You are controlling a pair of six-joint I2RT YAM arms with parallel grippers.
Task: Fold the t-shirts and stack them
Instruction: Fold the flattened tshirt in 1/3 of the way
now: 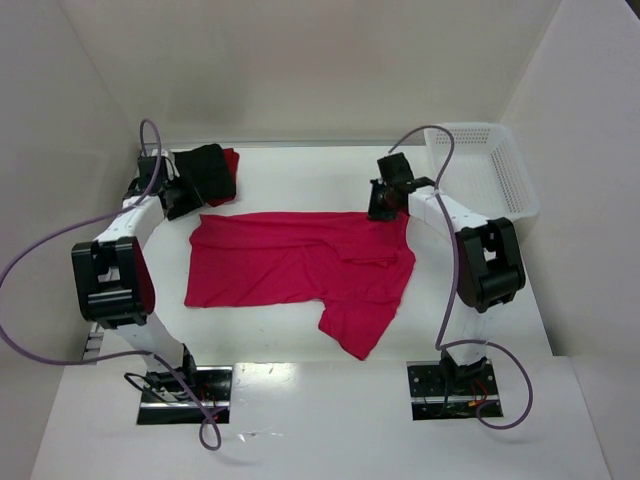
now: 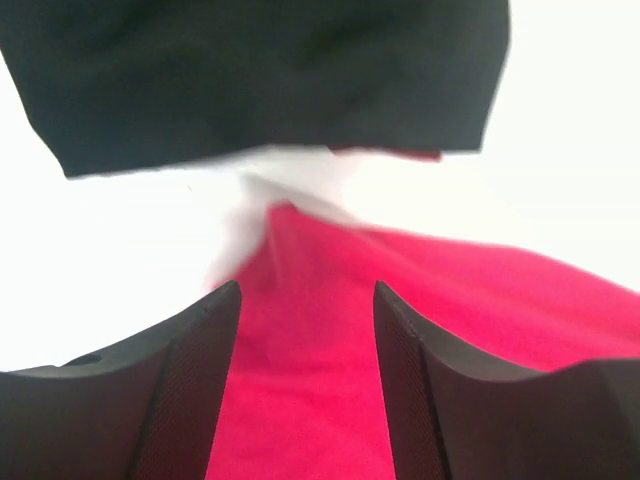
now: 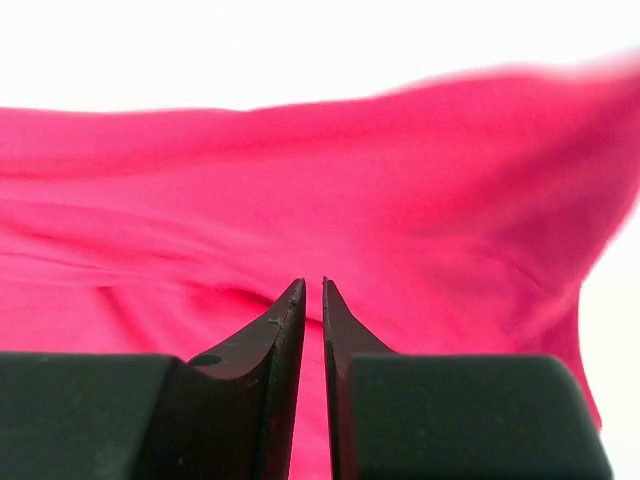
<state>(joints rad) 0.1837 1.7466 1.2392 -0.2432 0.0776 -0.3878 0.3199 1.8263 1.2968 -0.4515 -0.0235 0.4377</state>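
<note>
A crimson-pink t-shirt (image 1: 300,260) lies spread out flat across the middle of the table, one sleeve pointing toward the near edge. At its far right corner my right gripper (image 1: 383,210) is shut above the cloth; in the right wrist view the jaws (image 3: 312,285) stand a thin slit apart over pink fabric (image 3: 300,170). My left gripper (image 1: 190,205) hovers open over the shirt's far left corner, its fingers (image 2: 307,290) apart above the cloth (image 2: 450,290). Just beyond it, a folded black t-shirt (image 1: 208,170) (image 2: 260,70) rests on a darker red one (image 1: 233,160) (image 2: 390,152).
A white perforated basket (image 1: 490,165) stands at the back right, close to the right arm. White walls enclose the table on three sides. Purple cables loop from both arms.
</note>
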